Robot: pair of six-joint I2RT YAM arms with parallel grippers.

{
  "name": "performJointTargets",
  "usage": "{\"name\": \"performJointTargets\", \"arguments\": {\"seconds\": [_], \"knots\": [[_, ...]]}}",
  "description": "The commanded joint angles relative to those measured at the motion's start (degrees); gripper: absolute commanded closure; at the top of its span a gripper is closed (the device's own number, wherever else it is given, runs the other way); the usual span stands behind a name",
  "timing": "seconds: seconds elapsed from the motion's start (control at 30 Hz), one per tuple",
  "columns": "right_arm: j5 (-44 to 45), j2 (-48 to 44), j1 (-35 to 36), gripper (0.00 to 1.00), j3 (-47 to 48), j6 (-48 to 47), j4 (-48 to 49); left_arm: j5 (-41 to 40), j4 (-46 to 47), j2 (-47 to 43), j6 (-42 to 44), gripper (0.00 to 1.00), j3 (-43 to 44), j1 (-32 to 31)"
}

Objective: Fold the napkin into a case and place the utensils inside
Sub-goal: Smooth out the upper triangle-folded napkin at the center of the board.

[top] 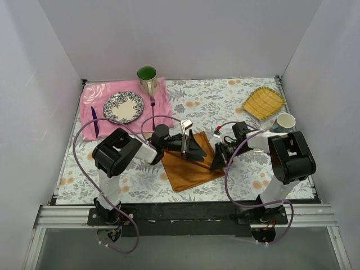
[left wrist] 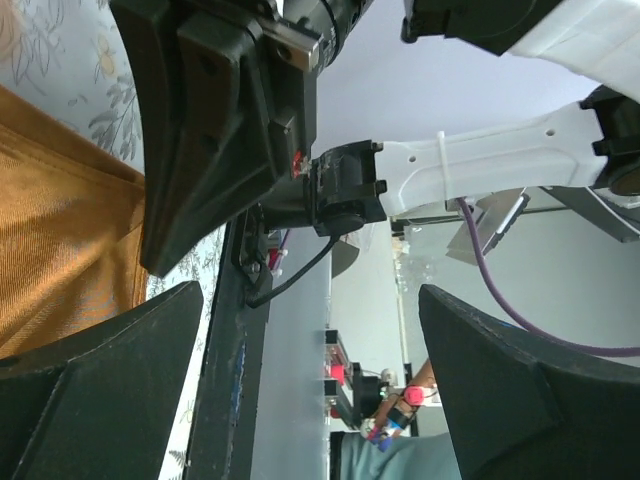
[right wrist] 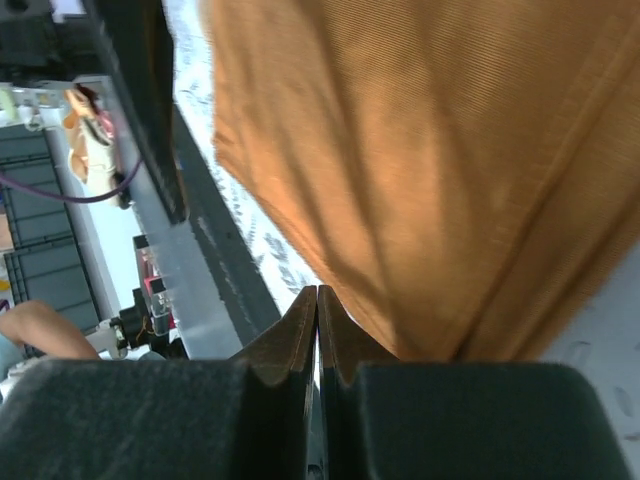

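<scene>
- the napkin lies spread on the table, one corner toward the arms; by the look of it, not yet a case.
- the right end effector sits low at the napkin's right edge with its fingers pressed together, no gap. probably there to lift that edge for a fold. cannot tell if cloth is pinched.
- the left end effector hovers over the napkin's far side, spread wide and holding nothing, likely ready to pin the cloth.
- a fork lies far-left of the napkin on a pink cloth, untouched.
</scene>
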Motion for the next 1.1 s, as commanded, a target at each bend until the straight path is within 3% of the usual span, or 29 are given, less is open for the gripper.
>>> {"name": "performJointTargets", "arguments": {"seconds": [0.0, 0.3, 1.07], "knots": [[5.2, 2.9, -0.8, 0.91, 0.8, -0.9, -0.7, -0.8, 5.2, 3.2, -2.7, 0.11, -0.3, -1.8], [8.9, 6.3, -1.2, 0.92, 1.5, -1.0, -1.8, -0.8, 8.9, 10.5, -4.3, 0.12, 2.2, -2.3], [12.5, 8.1, -1.2, 0.94, 1.7, -2.3, -2.6, 2.4, 1.3, 10.8, 3.5, 0.11, 1.0, 6.5]]}}
